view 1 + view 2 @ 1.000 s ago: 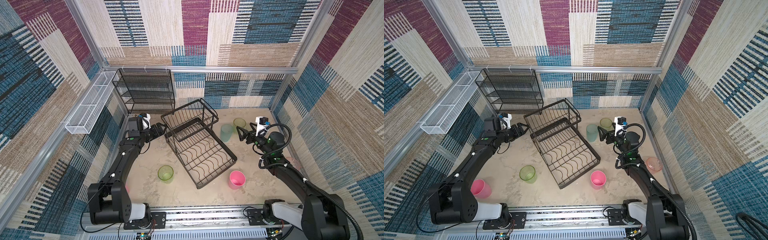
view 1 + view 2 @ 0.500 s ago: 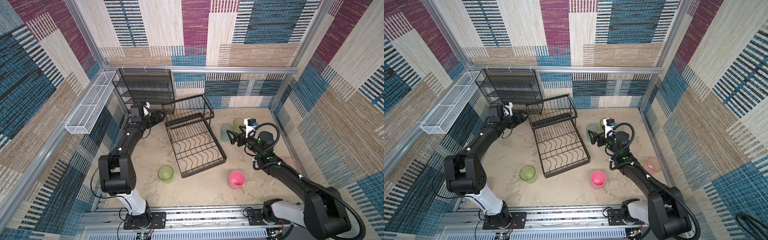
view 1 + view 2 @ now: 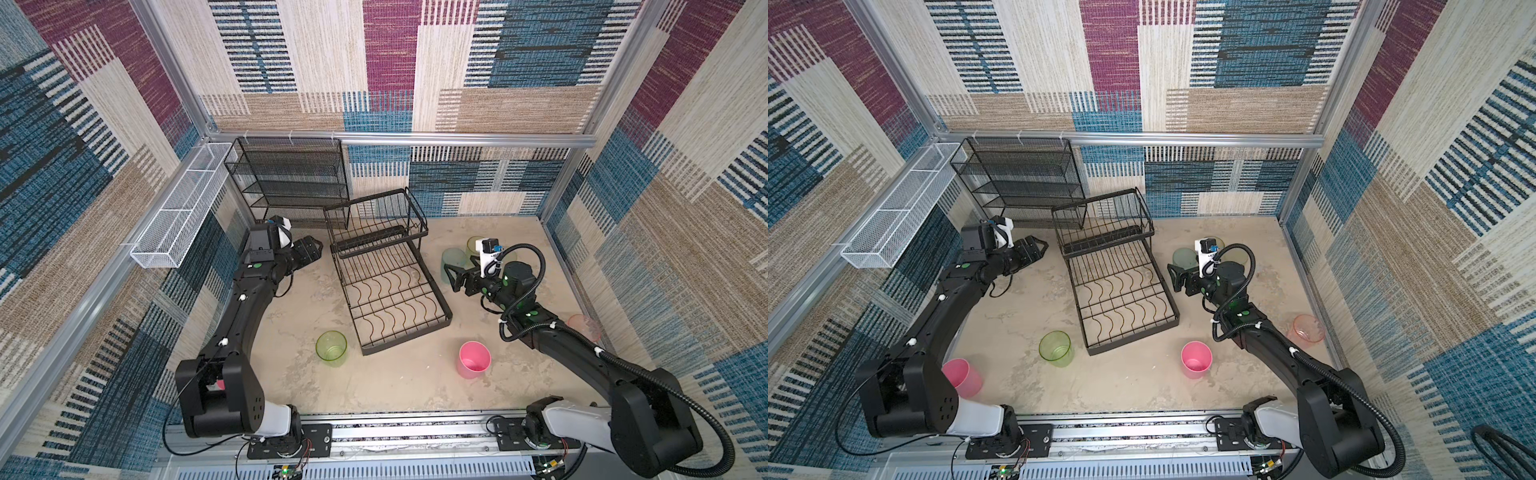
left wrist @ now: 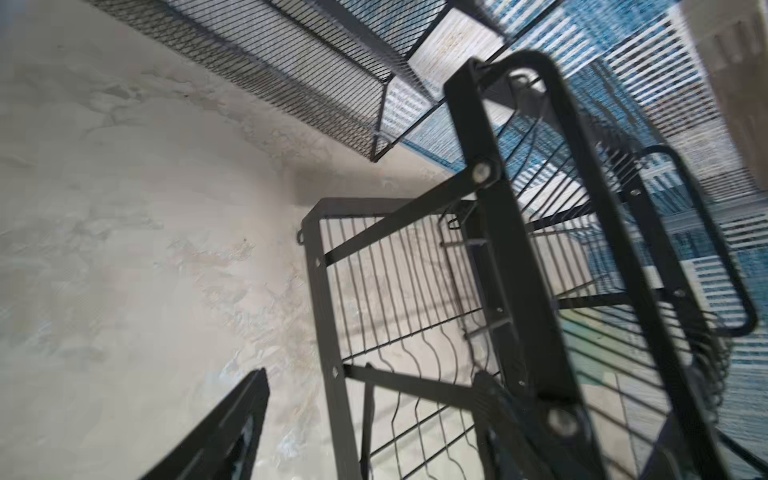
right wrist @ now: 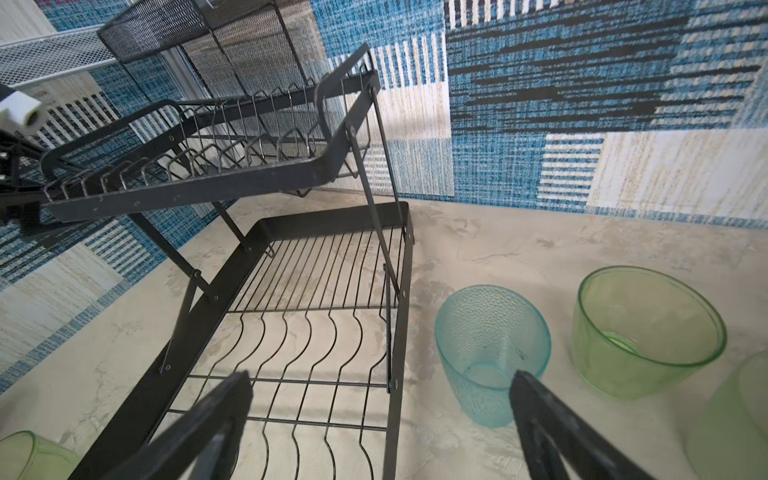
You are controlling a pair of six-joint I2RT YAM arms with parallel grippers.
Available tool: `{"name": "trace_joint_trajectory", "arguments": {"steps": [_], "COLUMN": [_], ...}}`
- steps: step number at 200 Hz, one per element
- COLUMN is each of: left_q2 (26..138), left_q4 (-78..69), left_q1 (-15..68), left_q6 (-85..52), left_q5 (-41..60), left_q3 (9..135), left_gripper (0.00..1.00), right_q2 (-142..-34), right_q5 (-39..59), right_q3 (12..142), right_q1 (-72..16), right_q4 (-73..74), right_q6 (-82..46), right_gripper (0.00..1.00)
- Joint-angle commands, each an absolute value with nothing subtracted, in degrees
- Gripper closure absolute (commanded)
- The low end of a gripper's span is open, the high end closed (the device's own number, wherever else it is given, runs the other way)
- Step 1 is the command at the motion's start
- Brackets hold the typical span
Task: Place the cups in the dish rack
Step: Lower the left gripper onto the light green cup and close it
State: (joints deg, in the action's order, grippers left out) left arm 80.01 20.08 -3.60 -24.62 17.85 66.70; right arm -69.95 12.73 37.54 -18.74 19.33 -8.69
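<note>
Dish rack [image 3: 386,286] swung nearly square, still empty, ready for loading | left gripper [image 3: 314,250] beside it, jaws parted, empty | right gripper [image 3: 450,277] spread wide, empty — nearing teal cup [image 3: 453,258]

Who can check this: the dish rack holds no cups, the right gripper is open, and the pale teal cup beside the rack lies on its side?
The pale teal cup stands upright, mouth up; the right wrist view shows it. The dish rack does hold no cups, and the right gripper is open.

Dish rack [image 3: 388,286] central; shelf unit [image 3: 291,178] behind it; a cup [image 3: 331,348] before its left corner
</note>
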Motion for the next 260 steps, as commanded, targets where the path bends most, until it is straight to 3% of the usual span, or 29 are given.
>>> {"name": "trace_joint_trajectory", "arguments": {"steps": [1,92,119,175,260], "left_q2": [74.39,56.35,56.94,59.74,63.05], "left_q4": [29.13,49.31,52.9,55.1,54.68], "left_q1": [-3.6,0.85,6.67,13.21,16.87], "left_q6": [-23.41,-26.46,-30.61,-35.53,-39.51], "left_q5": [11.98,4.43,-1.73,-4.39,-4.79], "left_q3": [63.31,52.68,51.66,48.0,45.42], "left_gripper": [0.22,0.34,0.39,0.53,0.61], "right_q2": [-70.26,-72.03,-72.31,-72.43,-72.0], "right_q5": [10.14,5.89,5.55,4.6,3.78], "right_q3": [38.27,40.46,40.54,41.21,41.58], "right_q1": [-19.31,-19.94,-19.94,-19.94,-19.95], "right_q4": [17.26,11.12,10.73,9.43,8.79], "right_q6": [-9.34,-11.83,-11.86,-10.99,-10.42], "right_gripper": [0.0,0.0,0.0,0.0,0.0]}}
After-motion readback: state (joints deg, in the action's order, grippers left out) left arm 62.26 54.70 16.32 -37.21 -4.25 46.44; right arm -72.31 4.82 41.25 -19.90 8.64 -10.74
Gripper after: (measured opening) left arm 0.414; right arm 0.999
